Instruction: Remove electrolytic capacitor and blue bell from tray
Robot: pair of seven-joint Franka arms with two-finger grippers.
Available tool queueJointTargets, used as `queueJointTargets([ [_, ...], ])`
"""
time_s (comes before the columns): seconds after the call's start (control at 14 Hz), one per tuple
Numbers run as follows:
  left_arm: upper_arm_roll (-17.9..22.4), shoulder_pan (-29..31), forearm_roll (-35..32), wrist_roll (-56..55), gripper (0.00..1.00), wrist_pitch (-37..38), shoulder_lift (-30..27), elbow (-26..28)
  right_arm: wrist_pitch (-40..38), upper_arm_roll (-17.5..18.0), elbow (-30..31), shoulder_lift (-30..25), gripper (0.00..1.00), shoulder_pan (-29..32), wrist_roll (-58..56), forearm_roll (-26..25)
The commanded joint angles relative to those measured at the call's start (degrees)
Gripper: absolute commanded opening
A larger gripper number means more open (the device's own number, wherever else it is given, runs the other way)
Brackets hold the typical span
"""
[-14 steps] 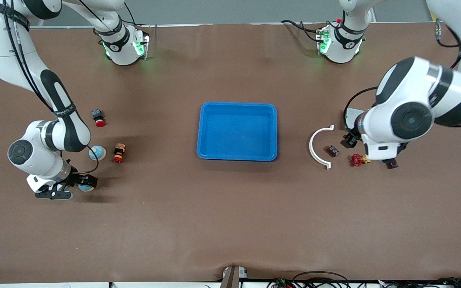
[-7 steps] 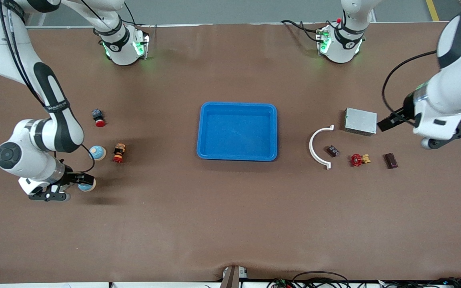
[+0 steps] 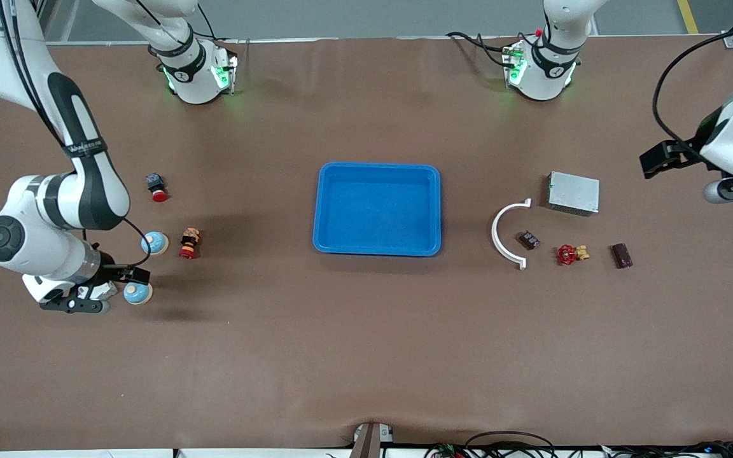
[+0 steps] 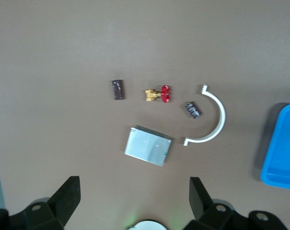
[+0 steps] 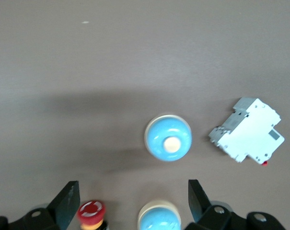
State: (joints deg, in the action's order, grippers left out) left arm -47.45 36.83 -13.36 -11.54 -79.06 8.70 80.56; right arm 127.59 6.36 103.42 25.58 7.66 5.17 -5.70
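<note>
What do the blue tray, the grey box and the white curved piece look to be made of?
The blue tray looks like moulded plastic: uniform glossy colour, rounded rim and corners. The grey box looks like sheet metal, brushed or matte: flat silvery faces with a dull sheen, seen also in the left wrist view. The white curved piece is probably plastic: thin, even white, smooth, no shine.

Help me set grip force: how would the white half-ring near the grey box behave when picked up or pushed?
Thin and open-ended, the white half-ring probably flexes if squeezed across its ends. It looks like light plastic. Lying flat, it should slide or pivot rather than roll.
</note>
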Motion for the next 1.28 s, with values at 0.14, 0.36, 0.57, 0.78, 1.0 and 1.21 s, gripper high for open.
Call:
queueJointTargets([
  [0.14,-0.8,1.0,-1.6,2.7,1.00,-1.5,-0.8,-0.6,-8.7,0.8,5.5,-12.7,1.00,-1.6,0.9,0.6],
  [0.36,-0.3,0.7,-0.9,3.2,1.00,-5.6,-1.4,-0.5,-14.5,0.9,5.5,-18.3,1.00,-1.8,0.3,0.7],
  [0.57,17.2,-13.2,5.5,3.9,1.00,-6.7,-5.1,0.0,-19.6,0.8,4.5,-23.3,1.00,-1.8,0.4,3.9],
  [0.78,34.1,-25.5,12.2,6.0,1.00,-8.8,-10.9,7.3,-23.0,0.8,3.0,-26.5,1.00,-1.8,0.5,3.9],
  [1.0,42.1,-32.6,12.6,10.1,1.00,-8.4,-13.1,9.9,-28.1,0.7,-1.4,-27.5,1.00,-1.7,0.6,3.9],
  [1.21,42.0,-33.4,12.6,9.9,1.00,-8.4,-15.6,11.8,-31.9,0.7,-5.3,-27.5,1.00,-1.8,1.0,3.9],
])
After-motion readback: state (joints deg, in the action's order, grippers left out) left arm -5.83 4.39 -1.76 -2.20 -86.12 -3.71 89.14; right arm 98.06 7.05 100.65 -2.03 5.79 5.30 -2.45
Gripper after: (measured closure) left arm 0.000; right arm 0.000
